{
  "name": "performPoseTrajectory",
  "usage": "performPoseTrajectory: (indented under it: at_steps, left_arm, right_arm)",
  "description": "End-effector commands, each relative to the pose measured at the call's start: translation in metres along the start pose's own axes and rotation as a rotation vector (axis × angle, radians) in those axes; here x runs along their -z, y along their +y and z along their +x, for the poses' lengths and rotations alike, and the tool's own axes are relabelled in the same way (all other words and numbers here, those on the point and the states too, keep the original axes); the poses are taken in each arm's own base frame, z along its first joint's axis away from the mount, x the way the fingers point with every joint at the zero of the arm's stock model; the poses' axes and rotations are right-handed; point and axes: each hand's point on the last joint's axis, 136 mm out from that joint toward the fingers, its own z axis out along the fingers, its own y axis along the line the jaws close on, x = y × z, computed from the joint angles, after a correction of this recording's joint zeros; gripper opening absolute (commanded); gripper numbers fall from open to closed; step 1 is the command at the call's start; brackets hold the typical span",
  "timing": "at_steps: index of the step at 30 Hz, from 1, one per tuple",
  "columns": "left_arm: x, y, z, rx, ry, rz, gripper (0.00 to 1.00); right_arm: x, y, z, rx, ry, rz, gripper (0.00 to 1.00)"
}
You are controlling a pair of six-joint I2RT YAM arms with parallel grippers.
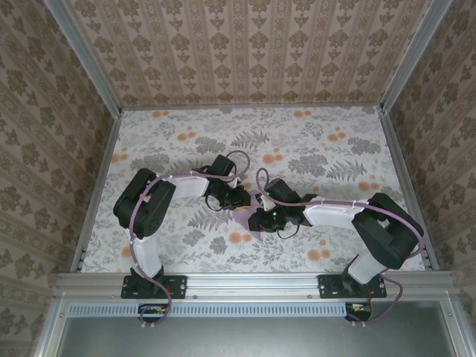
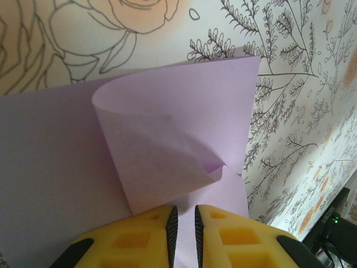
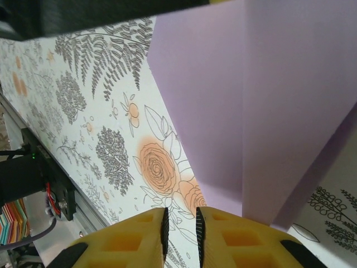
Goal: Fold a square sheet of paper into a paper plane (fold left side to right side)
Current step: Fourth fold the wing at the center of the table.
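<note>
Pale lilac paper plane [image 2: 167, 111] looks featherlight, floppy; I'd pinch its six-o'clock edge. The left gripper [image 2: 184, 215], right gripper [image 3: 181, 218] nearly closed; grip unclear.

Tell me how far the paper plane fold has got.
Done: the lilac paper carries one straight crease, seen from the right wrist. In hand: a flap curls up off the sheet toward the left end effector, whose nearly closed fingers seem to pinch it; the right end effector is close to the sheet's edge. Left: flattening that flap and further folds; no pointed dart yet.
</note>
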Motion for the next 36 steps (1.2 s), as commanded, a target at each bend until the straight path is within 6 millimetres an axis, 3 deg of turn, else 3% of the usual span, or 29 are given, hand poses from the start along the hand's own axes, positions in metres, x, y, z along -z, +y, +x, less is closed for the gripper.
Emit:
performPoseTrajectory:
  at_steps: [1,18,28,36]
  left_arm:
    - [-0.009,0.036,0.031,0.072,0.085,-0.126,0.21]
    - [-0.01,0.038,0.031,0.072,0.09,-0.133,0.2]
    - [-0.01,0.04,0.032,0.077,0.092,-0.139,0.21]
    - [-0.009,0.041,0.031,0.077,0.089,-0.141,0.2]
  right_arm:
    - [-0.005,-0.009,0.008,-0.013,0.03,0.033,0.23]
    - [-0.015,-0.031,0.026,-0.008,0.088,0.126,0.24]
    - [-0.015,-0.035,0.033,0.008,0.114,0.161,0.25]
    - [-0.015,-0.037,0.049,-0.01,0.149,0.159,0.25]
